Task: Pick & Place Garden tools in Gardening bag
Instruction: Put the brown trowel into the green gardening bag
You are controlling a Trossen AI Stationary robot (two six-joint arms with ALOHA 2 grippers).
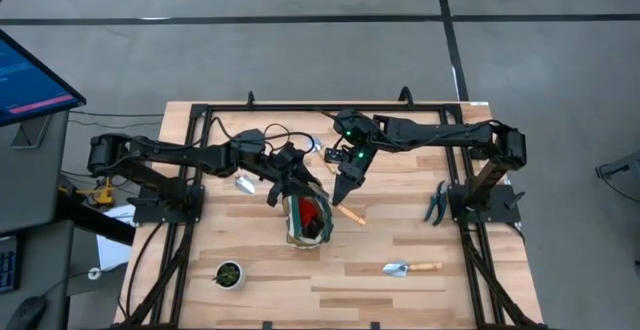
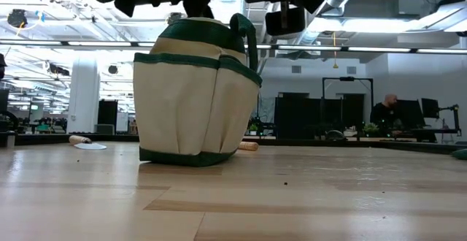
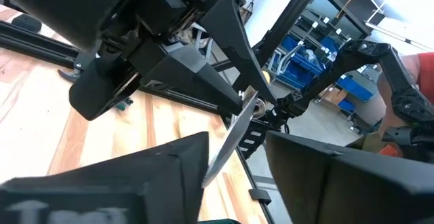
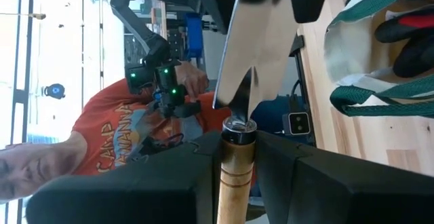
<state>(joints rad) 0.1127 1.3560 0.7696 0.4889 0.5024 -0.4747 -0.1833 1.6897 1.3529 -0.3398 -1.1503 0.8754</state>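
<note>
Wooden-handled trowel [image 4: 237, 102] sits pinched in my right gripper [image 1: 345, 188] — silver blade up, just beside the canvas bag [image 1: 308, 220]. Left gripper [image 1: 280, 185] hovers at the bag's rim; grip unclear.

The high cam looks straight down on the whole light wooden slatted table [image 1: 330, 270]. The low cam sits at tabletop level, right up close to the cream fabric tote with green trim [image 2: 193, 98], facing the room behind it. Both share that tote [image 1: 308, 220]. Each wrist cam peers past its own fingers, tight on a silver trowel blade [image 4: 254, 41] beside the tote.
</note>
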